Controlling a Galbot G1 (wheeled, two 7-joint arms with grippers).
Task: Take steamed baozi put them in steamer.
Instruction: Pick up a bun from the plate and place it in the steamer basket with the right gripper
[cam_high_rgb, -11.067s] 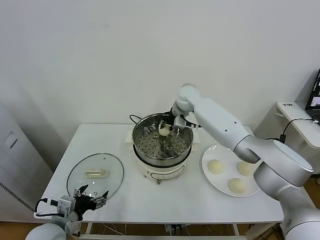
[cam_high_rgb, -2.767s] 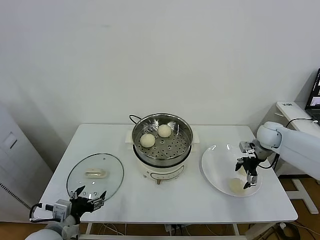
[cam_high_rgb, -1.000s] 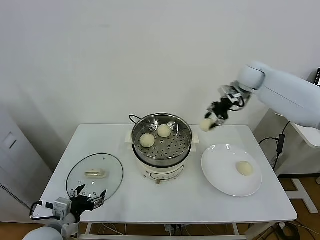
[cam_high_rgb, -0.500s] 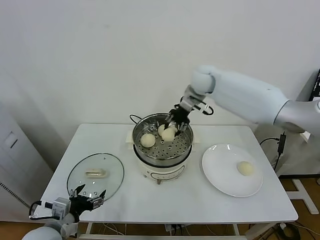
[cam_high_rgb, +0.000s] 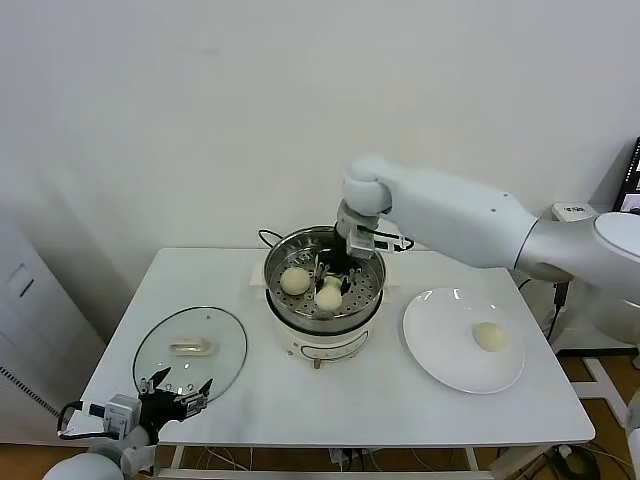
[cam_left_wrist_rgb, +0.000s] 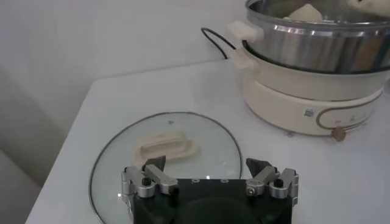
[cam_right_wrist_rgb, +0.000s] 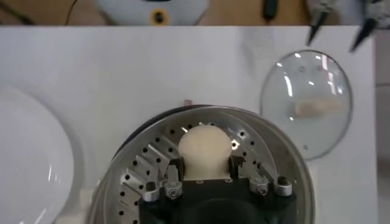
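Baozi are what we see first: our right gripper (cam_high_rgb: 333, 283) reaches down inside the steamer (cam_high_rgb: 324, 290) with its fingers clenched on one steamed baozi (cam_right_wrist_rgb: 204, 150), which the right wrist view shows squeezed between the two fingers just above the perforated tray (cam_right_wrist_rgb: 149, 164). In the head view that bun (cam_high_rgb: 329, 297) sits low near the middle of the tray, though we cannot quite tell whether it touches the metal. A second bun (cam_high_rgb: 294, 281) rests on the tray toward the left side of the pot. A third one appears to lie behind the gripper, mostly hidden by it. The last bun (cam_high_rgb: 487, 336) lies alone on the white plate (cam_high_rgb: 440, 345), to the right of the steamer. Our left gripper (cam_high_rgb: 178, 394) waits at the near left edge of the table (cam_high_rgb: 330, 400), its fingers spread wide and holding nothing, just in front of the glass lid (cam_high_rgb: 190, 350) lying flat on the tabletop. The left wrist view shows that lid (cam_left_wrist_rgb: 164, 152) beyond the fingertips and the steamer's cream base (cam_left_wrist_rgb: 304, 97) farther off.
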